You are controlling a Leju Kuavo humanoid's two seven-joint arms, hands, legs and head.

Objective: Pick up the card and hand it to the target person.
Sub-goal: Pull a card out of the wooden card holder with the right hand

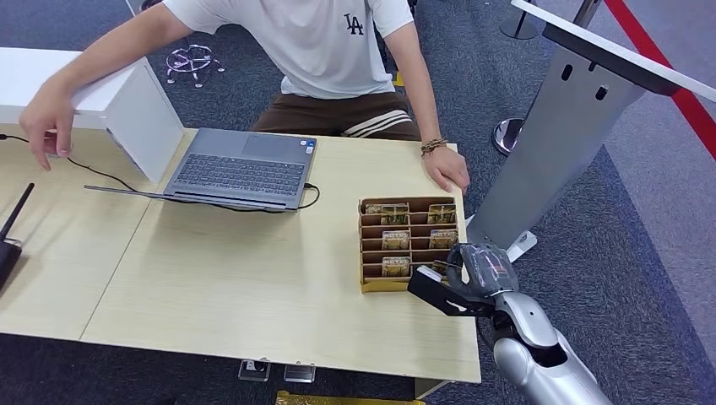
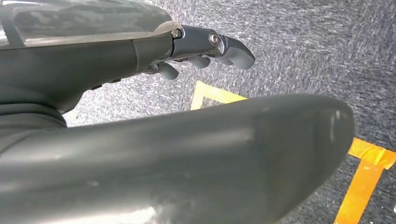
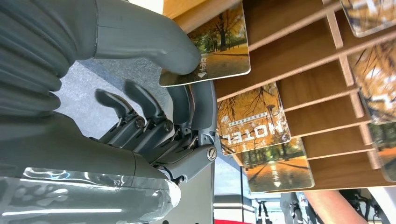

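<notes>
A brown slotted card box stands on the table's right part, with several autumn-picture hotel cards in it. My right hand is at the box's near right corner. In the right wrist view its thumb and fingers pinch the card at the box's nearest slot. The person sits at the table's far side, one hand resting on the table just beyond the box. My left hand hangs over the carpet, fingers apart and holding nothing.
An open laptop lies at the table's far middle, beside a white box. A black device sits at the left edge. A grey stand rises right of the table. Yellow tape marks the floor.
</notes>
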